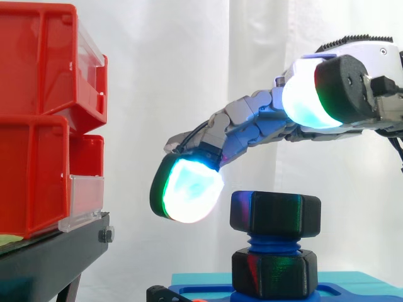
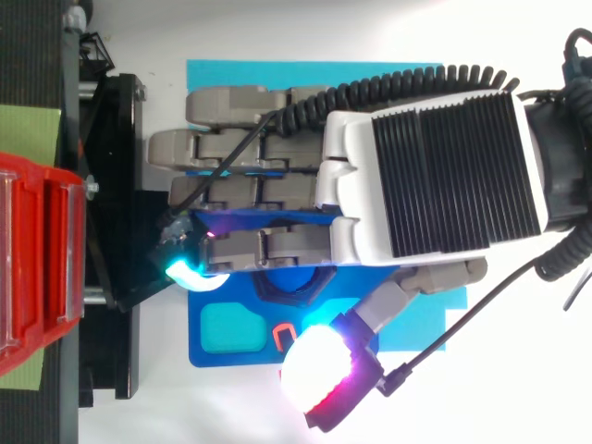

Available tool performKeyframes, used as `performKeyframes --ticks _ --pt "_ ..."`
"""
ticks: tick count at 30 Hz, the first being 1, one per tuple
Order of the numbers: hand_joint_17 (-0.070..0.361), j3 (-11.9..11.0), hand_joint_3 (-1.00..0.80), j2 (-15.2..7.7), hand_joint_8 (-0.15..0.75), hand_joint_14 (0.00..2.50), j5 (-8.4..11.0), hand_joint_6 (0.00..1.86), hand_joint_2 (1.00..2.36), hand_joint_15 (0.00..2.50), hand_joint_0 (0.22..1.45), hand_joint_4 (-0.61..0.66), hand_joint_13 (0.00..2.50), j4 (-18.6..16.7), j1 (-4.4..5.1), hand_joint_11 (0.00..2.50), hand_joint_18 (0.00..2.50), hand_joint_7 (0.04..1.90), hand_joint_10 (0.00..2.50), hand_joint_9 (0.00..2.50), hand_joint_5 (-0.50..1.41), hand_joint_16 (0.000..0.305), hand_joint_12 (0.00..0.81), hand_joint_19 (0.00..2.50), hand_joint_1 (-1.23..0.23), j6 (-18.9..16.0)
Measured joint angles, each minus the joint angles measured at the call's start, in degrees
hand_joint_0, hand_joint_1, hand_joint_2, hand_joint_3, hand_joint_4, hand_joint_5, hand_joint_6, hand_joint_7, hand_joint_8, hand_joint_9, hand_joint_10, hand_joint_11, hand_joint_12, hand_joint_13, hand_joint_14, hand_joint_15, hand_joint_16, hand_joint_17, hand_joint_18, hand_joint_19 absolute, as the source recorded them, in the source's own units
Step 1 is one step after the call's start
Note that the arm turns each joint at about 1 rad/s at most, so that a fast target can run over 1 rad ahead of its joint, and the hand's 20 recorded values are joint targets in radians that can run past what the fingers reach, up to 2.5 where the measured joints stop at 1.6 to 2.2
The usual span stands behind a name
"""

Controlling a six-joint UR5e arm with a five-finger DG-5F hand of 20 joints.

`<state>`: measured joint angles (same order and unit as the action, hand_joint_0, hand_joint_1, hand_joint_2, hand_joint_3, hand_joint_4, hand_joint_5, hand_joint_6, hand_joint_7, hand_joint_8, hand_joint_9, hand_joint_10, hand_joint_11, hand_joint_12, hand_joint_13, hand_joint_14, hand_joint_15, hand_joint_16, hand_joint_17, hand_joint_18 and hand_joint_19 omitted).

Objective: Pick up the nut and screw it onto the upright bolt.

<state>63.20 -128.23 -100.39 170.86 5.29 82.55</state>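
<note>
A black hexagonal nut [image 1: 275, 214] sits level on the top end of the upright blue threaded bolt [image 1: 272, 242]. Below the thread is a second black hexagonal piece [image 1: 274, 272], standing on a blue base plate [image 2: 231, 333]. From the right, my hand [image 2: 435, 171] reaches over the bolt, its fingers stretched out and gently curved, holding nothing. One glowing fingertip [image 1: 189, 189] hangs just left of the nut, apart from it. The thumb's pad [image 2: 319, 370] is off to the side, higher than the nut. In the top view the bolt's blue top [image 2: 294, 280] shows under the fingers.
Stacked red bins [image 1: 44, 113] stand on a black stand [image 1: 56, 251] at the left, close to the fingertips. The blue plate lies on a cyan mat [image 2: 222, 74]. A white curtain hangs behind.
</note>
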Motion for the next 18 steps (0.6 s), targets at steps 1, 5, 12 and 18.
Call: performKeyframes --ticks 1,5,12,18 --pt "0.095 -0.03 -0.5 0.0 0.243 0.0 -0.18 0.5 1.0 0.0 0.46 0.18 0.13 0.2 -0.01 0.0 0.0 0.73 0.0 0.42 -0.14 0.042 0.356 0.0 0.01 0.03" --pt "0.093 -0.36 -0.5 0.01 0.252 0.0 -0.94 0.5 1.0 0.0 0.47 0.21 0.14 1.45 -0.12 0.0 0.0 0.88 0.0 0.46 -0.13 0.041 0.354 0.0 0.0 0.29" --pt "0.092 -0.47 -0.5 0.01 0.265 0.0 -1.18 0.5 1.0 0.0 0.47 0.23 0.17 2.23 -0.44 0.0 0.0 1.07 0.0 0.48 -0.11 0.041 0.353 0.0 -0.01 0.63" --pt "0.089 -0.53 -0.5 0.0 0.271 0.0 -1.21 0.5 1.0 0.0 0.47 0.23 0.21 2.22 -0.69 0.0 0.0 1.16 0.0 0.5 -0.09 0.04 0.353 0.0 -0.02 0.68"
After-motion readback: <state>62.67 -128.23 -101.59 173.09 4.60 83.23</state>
